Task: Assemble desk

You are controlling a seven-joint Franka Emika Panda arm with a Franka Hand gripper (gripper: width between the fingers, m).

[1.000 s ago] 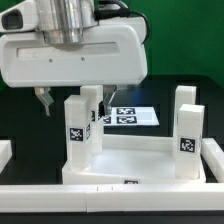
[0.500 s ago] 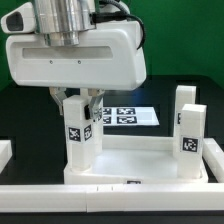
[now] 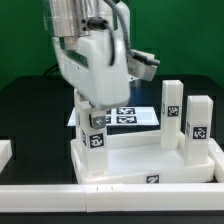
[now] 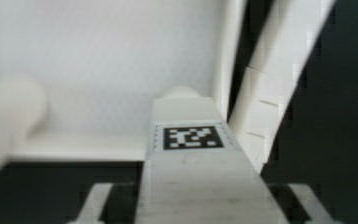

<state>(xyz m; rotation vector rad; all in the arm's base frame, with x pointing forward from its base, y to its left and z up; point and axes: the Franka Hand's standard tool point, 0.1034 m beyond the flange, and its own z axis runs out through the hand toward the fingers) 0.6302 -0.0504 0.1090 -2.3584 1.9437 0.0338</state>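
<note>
**My fingers on a desk leg**

My gripper (image 3: 93,108) was clamped on a leg (image 3: 93,140) of the desk, the jaws drawn partway together against its top end from either side. That leg stood upright at the corner of the tabletop (image 3: 140,165) on the exterior view's left. From the wrist view I looked straight down the leg (image 4: 197,165) between my own fingers (image 4: 101,200), whose tips were blurred at the edge of the frame.

The leg carried a black-and-white square tag (image 3: 96,141) on its front face, and the wrist view showed such a tag (image 4: 195,137) too. It was a block pattern only; I could read no letters or numbers in it.

Two more legs (image 3: 172,113) stood upright at the tabletop's corners on the exterior view's right, each with its own square tag. Another tag sat on the tabletop's front rim.

Behind the tabletop lay the marker board (image 3: 135,117), flat on the black table (image 3: 25,105), its printed squares partly hidden by my arm. A white border rail (image 3: 60,198) ran in front of the tabletop.
</note>
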